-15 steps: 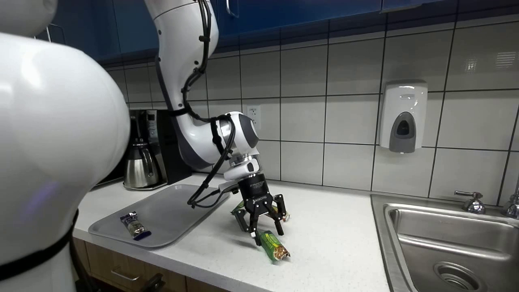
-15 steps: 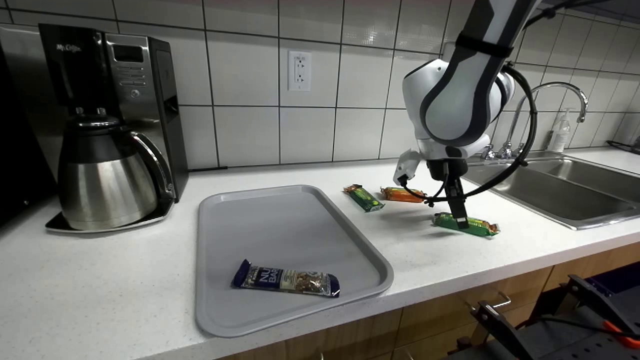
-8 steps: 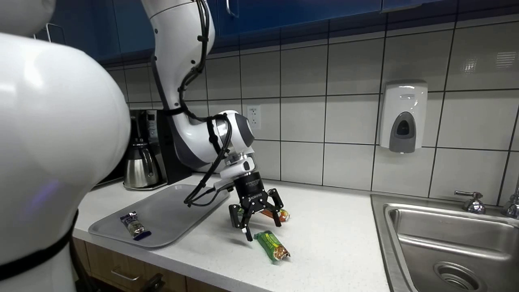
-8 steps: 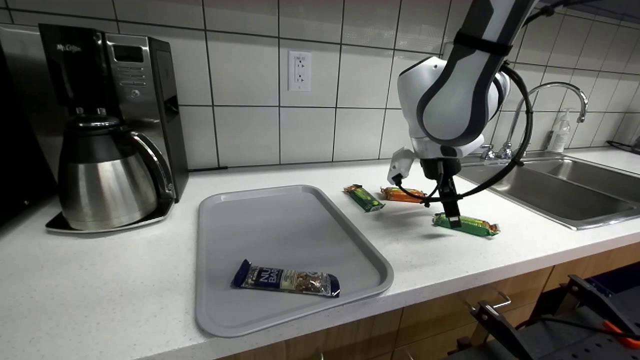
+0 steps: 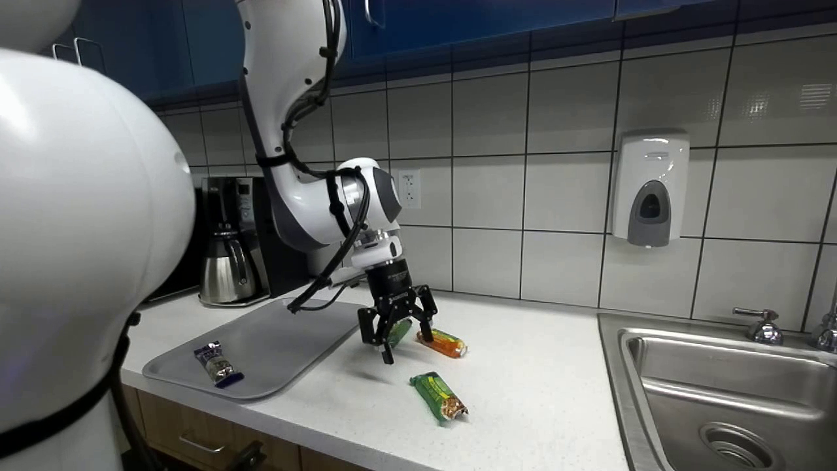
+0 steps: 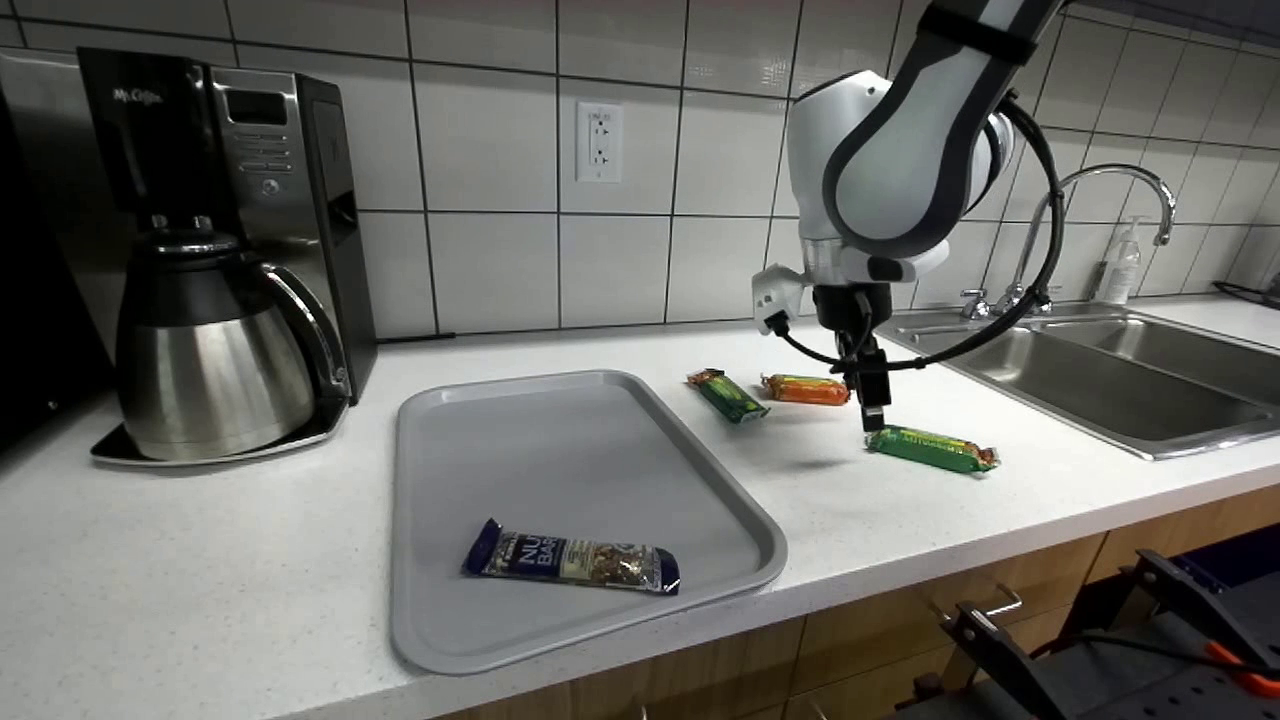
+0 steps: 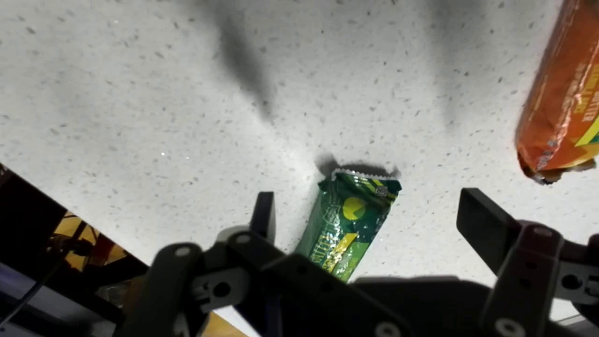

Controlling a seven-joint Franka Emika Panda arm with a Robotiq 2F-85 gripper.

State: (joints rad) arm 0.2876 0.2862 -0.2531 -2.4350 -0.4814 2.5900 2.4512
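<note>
Easing up toward the tray (image 6: 560, 470), the wide, empty gripper (image 5: 407, 350) leaves the farthest green bar (image 6: 932, 449) lying (nothing carried!).

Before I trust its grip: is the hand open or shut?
Open: the hand has its fingers spread wide apart in the wrist view, holding nothing; a green bar lies on the counter.

We list one speckled white countertop (image 6: 250, 570), bearing directly: one gray tray (image 6: 540, 450); one coffee maker (image 6: 275, 205), to one side of the tray; and, on the tray's opposite side, one green-wrapped bar (image 6: 729, 397) nearest it, one orange-wrapped bar (image 6: 806, 390) and a second green-wrapped bar (image 6: 932, 449) farther off.
</note>
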